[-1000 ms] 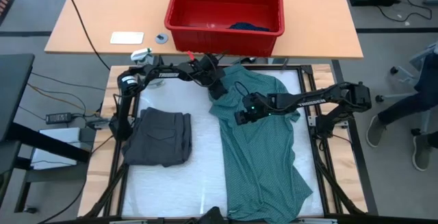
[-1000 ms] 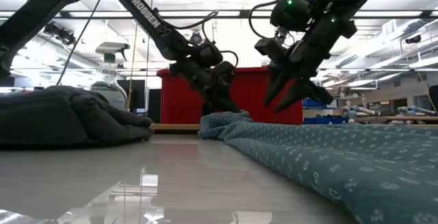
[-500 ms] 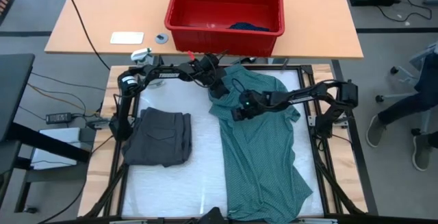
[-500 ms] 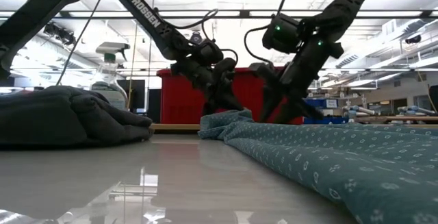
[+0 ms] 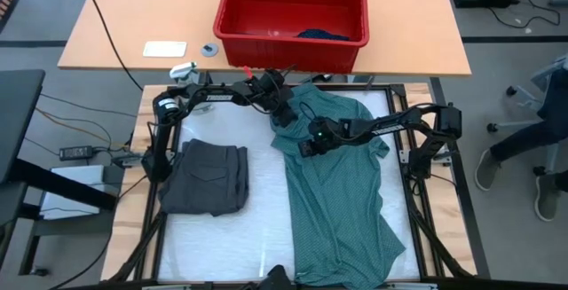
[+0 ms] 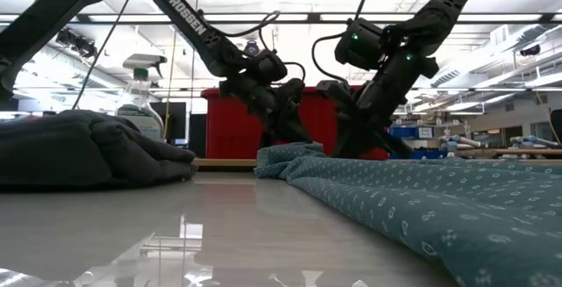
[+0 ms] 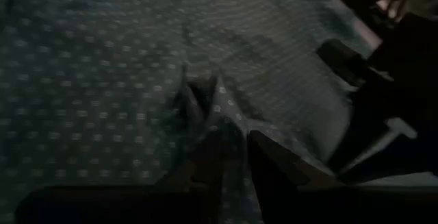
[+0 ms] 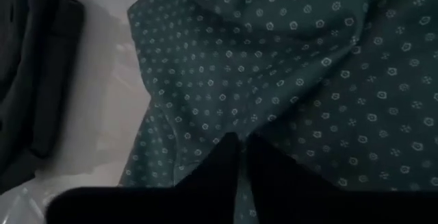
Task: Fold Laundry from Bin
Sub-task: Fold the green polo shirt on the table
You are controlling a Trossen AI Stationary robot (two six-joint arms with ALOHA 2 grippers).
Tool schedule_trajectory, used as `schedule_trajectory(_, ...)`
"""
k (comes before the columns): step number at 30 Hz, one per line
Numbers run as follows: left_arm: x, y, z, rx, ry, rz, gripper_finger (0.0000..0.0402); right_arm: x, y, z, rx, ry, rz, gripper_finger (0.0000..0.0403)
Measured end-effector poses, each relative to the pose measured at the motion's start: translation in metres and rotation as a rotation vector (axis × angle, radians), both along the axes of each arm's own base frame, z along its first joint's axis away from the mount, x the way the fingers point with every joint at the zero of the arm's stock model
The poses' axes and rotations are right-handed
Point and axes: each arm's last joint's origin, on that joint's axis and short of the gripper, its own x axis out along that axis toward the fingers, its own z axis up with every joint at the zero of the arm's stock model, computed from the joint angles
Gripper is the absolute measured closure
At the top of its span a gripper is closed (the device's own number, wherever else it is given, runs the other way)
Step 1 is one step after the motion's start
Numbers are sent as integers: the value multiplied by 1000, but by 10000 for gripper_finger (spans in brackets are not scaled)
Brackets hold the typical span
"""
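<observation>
A teal-green dotted T-shirt (image 5: 342, 184) lies spread along the right half of the table, its far end bunched near the red bin (image 5: 293, 11). My left gripper (image 5: 282, 117) (image 7: 233, 152) is at that bunched far left corner, closed on a raised fold. My right gripper (image 5: 306, 146) (image 8: 241, 157) is just nearer, on the shirt's left side, shut on the cloth. A folded dark grey piece (image 5: 206, 176) rests flat on the table's left half. In the low view both grippers (image 6: 290, 129) (image 6: 351, 147) reach down to the shirt's far end. My left gripper pinches a raised ridge of the T-shirt (image 7: 205, 104) between its two fingers, slanting down from the table's far left. The rest of the shirt lies on the table. My right gripper pinches the T-shirt a little in from its left edge (image 8: 236, 131) between its two fingers, slanting down from the right. The cloth around it lies slack on the table; how many layers are between the fingers cannot be told.
The bin stands on a wooden table (image 5: 133, 24) beyond the work surface, with a dark blue piece (image 5: 321, 35) inside. A white card (image 5: 165, 49) and a small round thing (image 5: 209, 49) lie on that table. White table surface (image 5: 257, 237) shows between the two garments.
My right gripper has come down and a little toward the table's left onto the T-shirt, and its spread fingers have shut on the cloth. The shirt lies as before.
</observation>
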Motion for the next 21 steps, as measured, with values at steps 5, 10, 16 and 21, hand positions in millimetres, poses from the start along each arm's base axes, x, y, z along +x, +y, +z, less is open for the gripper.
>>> schedule_trajectory(5,3,-1,-4,30,-5,-26,364,-1,-2,0,-9,1,6,394)
schedule_trajectory(10,3,-2,-5,25,-6,-33,397,-1,-4,0,6,-3,10,396)
schedule_trajectory(16,10,4,21,1,-41,-36,400,-6,-2,15,35,-25,-25,398)
schedule_trajectory(21,23,9,67,68,-129,-53,400,-17,5,38,40,-39,-74,398)
